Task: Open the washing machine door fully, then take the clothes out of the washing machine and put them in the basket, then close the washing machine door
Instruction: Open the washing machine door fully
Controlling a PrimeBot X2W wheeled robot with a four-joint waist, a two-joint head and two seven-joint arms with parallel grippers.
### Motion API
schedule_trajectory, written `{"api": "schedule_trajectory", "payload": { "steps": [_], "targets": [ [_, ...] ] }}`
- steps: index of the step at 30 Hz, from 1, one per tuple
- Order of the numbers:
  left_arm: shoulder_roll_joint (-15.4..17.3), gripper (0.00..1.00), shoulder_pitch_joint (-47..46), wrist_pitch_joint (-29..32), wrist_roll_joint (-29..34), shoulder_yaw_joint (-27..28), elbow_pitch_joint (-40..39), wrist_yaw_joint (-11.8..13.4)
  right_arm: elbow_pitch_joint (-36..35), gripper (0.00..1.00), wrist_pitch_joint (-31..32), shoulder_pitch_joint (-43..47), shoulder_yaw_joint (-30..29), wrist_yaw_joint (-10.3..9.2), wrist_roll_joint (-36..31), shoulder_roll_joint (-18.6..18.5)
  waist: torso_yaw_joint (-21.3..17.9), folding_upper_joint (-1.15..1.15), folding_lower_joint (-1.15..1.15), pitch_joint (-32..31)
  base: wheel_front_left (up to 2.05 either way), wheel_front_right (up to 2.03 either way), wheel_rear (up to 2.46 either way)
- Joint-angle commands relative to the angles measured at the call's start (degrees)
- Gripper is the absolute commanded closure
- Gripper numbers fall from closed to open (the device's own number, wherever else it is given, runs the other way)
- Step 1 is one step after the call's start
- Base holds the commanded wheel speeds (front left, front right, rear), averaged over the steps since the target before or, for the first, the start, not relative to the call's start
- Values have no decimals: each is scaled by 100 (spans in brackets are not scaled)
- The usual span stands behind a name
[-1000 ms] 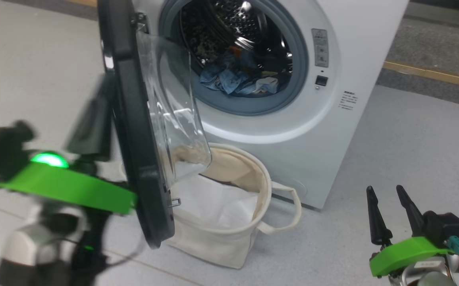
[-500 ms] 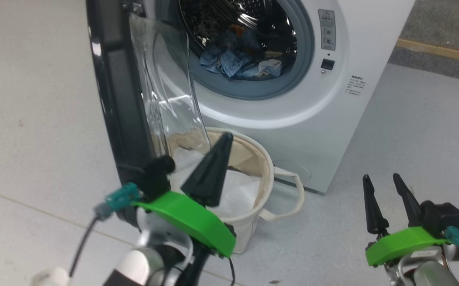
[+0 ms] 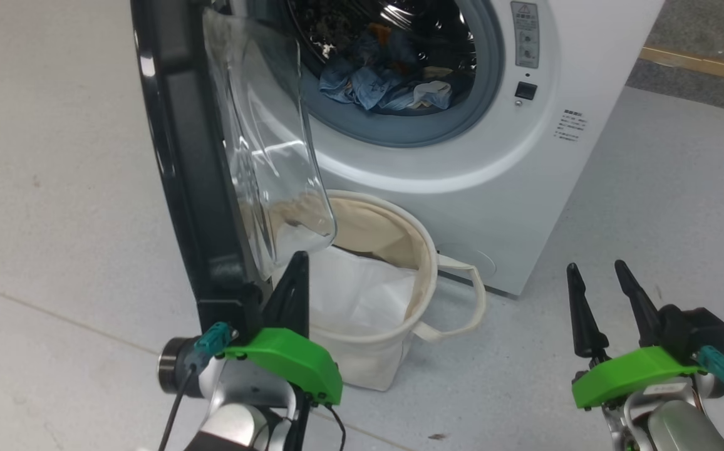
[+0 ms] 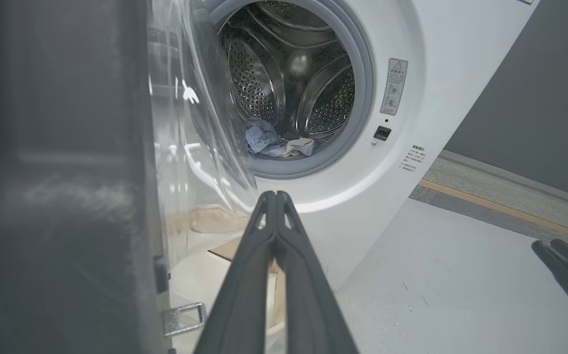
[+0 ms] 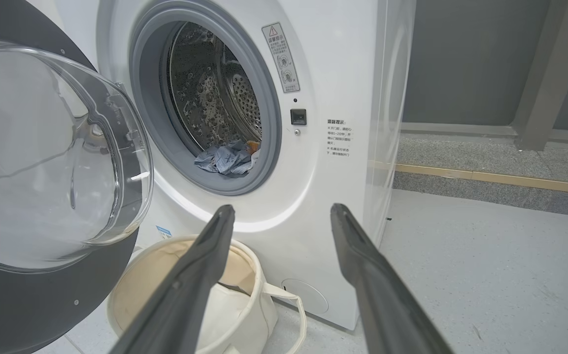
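Left tool lowered; clothes inside washing machine

Head view looks steeply down, wrist views low and forward; all share the washing machine.

The left tool points up at the lower left of the head view, its two dark fingers pressed flat together, gripping nothing; a green mount and a silver wrist sit below it; the right tool stands upright at the lower right, its fingers spread with a clear gap between them, empty.
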Motion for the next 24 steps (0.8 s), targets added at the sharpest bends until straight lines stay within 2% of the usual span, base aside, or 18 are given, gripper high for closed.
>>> {"api": "schedule_trajectory", "payload": {
  "steps": [1,5,10,20,24],
  "targets": [
    [63,100,-196,-85,62,233,-128,60,-210,0,-71,-216,111,6,-37,-19,28,0,0,13,0,0,0],
    [78,100,-212,-192,113,292,45,160,-249,0,-71,-235,160,6,-49,-21,122,0,0,40,0,0,0],
    [142,100,-145,-278,152,254,192,148,-283,0,-71,-257,208,6,4,-3,325,0,0,58,0,0,0],
    [310,100,-170,-550,-29,540,352,86,-297,0,-71,-239,355,6,62,35,1074,0,0,111,0,0,0],
    [353,100,-293,-682,-203,701,435,-44,-291,0,-71,-328,448,6,67,6,1409,0,0,246,0,0,0]
  ]
}}
